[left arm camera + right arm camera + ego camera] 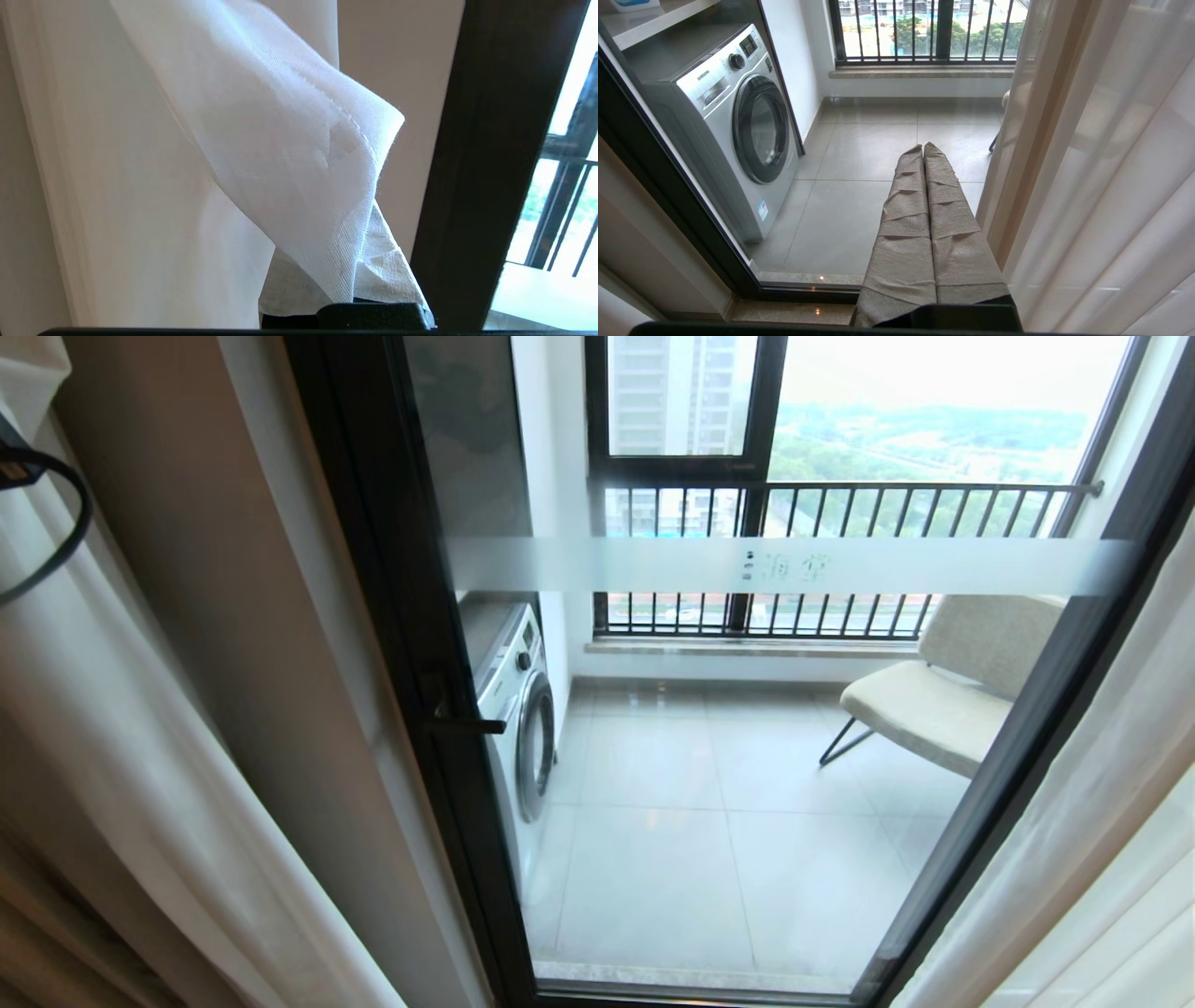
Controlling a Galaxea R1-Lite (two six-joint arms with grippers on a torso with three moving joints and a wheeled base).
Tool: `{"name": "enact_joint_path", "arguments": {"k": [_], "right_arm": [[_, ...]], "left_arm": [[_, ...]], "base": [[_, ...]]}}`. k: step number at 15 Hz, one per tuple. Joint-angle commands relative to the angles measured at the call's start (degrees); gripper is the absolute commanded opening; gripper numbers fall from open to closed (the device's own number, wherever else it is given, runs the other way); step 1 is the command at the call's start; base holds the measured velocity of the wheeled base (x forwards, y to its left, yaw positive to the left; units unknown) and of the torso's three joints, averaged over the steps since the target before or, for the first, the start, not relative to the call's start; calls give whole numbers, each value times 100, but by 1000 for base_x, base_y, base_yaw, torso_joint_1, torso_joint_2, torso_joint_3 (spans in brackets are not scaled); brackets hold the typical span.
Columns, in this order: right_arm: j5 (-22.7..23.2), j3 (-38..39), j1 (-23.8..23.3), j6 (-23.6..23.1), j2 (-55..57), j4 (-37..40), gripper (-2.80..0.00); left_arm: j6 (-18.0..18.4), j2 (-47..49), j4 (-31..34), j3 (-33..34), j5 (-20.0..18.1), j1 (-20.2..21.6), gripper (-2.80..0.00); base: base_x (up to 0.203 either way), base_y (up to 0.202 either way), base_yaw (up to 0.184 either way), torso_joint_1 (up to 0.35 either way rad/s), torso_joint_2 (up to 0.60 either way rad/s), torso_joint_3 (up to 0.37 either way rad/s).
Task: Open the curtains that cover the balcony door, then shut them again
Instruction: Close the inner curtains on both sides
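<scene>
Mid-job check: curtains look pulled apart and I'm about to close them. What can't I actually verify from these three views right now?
- Left hand: sheer curtain drapes over its fingers in the left wrist view, so the grip itself is hidden.
- Right hand: outside the head view.
- Curtain tops and rail: cut off by the upper edge in every view.
- Characters on the balcony door's frosted band: too small to read.
- Chair: partly behind the door frame.

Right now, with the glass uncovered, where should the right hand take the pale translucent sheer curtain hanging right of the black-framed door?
Pinch the pale translucent sheer curtain at its free vertical edge beside the black door frame, coming in from the glass side. That edge hangs loose and straight, while the folds behind it are gathered. The shut right hand would probably need to open first.
</scene>
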Motion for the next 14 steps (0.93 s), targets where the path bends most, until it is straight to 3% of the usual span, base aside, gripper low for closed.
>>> {"name": "enact_joint_path", "arguments": {"k": [1, 8, 11, 14], "right_arm": [[-2, 0, 0, 2, 0, -4, -280], [-2, 0, 0, 2, 0, -4, -280], [-2, 0, 0, 2, 0, -4, -280], [-2, 0, 0, 2, 0, -4, -280]], "left_arm": [[-4, -196, -18, 4, 12, -172, -280], [20, -641, 635, 176, -17, -941, -280], [35, -652, 684, 169, 12, -1524, -280], [137, -644, 705, 179, -13, -1763, -280]], "base": [[0, 0, 0, 0, 0, 0], [0, 0, 0, 0, 0, 0], [0, 0, 0, 0, 0, 0], [0, 0, 0, 0, 0, 0]]}}
